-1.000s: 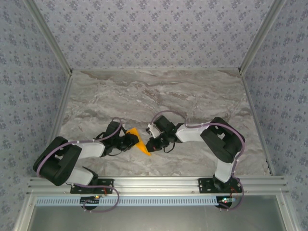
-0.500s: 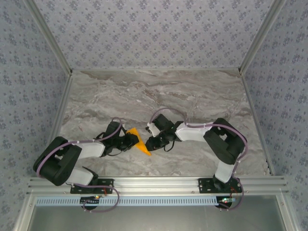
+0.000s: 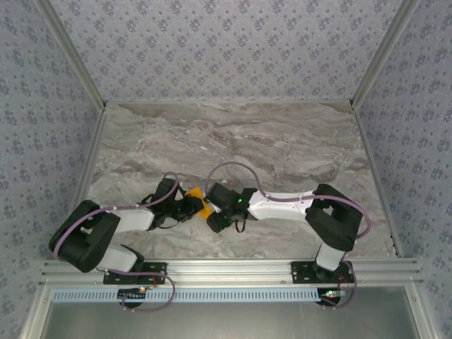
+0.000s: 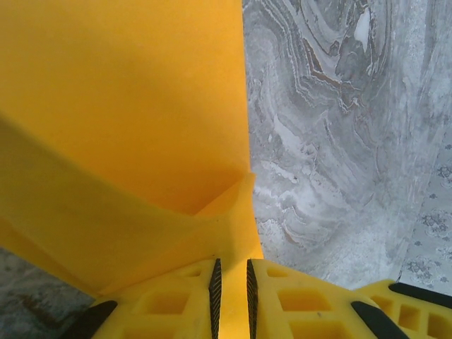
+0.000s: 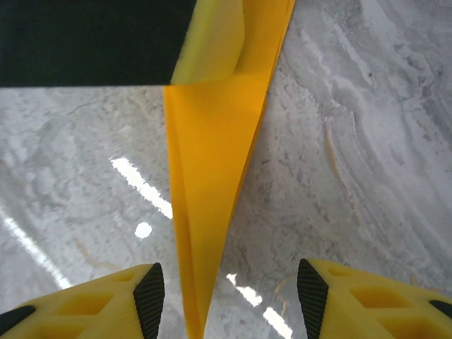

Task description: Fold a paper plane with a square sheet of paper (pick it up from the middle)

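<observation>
Left gripper (image 4: pixel 231 282): fingers pinched shut on a folded edge of the paper (image 4: pixel 127 106). The paper sits at the near middle of the table (image 3: pixel 296 141), between the two arms; lifted or resting, can't tell. It is already layered and tapers to a sharp tip with a centre crease. Folding looks well advanced, probably wing folds and release left. Right gripper (image 5: pixel 231 291): fingers spread wide, straddling the tip, apparently not touching. Containers: none seen.

Left hand (image 4: pixel 232 265): we pinched the orange paper (image 4: pixel 127 106).
Right hand (image 5: pixel 229 282): we opened its fingers (image 5: pixel 150 291).
Arms: we reached left arm (image 3: pixel 131 220) and right arm (image 3: pixel 282 206) inward.
</observation>
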Robot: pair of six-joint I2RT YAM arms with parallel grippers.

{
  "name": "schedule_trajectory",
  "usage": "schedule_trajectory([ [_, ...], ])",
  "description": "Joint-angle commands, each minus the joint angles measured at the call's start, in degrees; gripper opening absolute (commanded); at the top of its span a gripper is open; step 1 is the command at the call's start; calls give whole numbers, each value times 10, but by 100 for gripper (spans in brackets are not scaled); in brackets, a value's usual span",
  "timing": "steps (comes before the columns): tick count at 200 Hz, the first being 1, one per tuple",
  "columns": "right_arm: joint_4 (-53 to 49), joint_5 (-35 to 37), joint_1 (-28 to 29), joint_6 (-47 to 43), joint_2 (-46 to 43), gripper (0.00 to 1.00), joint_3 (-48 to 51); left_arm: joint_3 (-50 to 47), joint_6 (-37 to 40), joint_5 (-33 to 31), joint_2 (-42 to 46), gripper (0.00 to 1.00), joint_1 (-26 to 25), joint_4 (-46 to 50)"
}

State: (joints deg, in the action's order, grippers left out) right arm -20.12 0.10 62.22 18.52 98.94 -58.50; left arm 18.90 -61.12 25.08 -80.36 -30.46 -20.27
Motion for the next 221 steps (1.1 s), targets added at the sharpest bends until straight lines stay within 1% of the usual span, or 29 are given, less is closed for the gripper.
schedule_trajectory([
  [1,-35,61,2,-7,24,58,-19,8,-1,-21,-12,21,-1,22],
  [30,-36,68,1,-10,39,58,-24,14,0,-19,-12,21,-1,19],
  [57,-30,79,-6,-6,35,58,-23,20,2,-19,-12,21,0,15],
  [102,-20,96,-31,-15,44,57,-27,37,8,-18,-23,21,4,4],
  [122,-19,89,-38,-23,41,57,-31,48,10,-15,-34,21,5,3],
  [134,-14,64,-43,-25,26,57,-26,49,12,-14,-38,21,5,1],
  [149,10,14,-54,-21,-5,56,-8,44,12,-14,-41,21,4,0],
  [159,23,-29,-65,-24,-27,56,9,39,11,-14,-41,21,4,-3],
  [179,79,-124,-98,1,-61,56,45,26,8,-13,-42,21,5,-11],
  [197,118,-184,-122,27,-67,56,63,15,6,-11,-40,21,4,-20],
  [221,159,-236,-147,63,-54,49,78,1,7,-6,-35,21,4,-36],
])
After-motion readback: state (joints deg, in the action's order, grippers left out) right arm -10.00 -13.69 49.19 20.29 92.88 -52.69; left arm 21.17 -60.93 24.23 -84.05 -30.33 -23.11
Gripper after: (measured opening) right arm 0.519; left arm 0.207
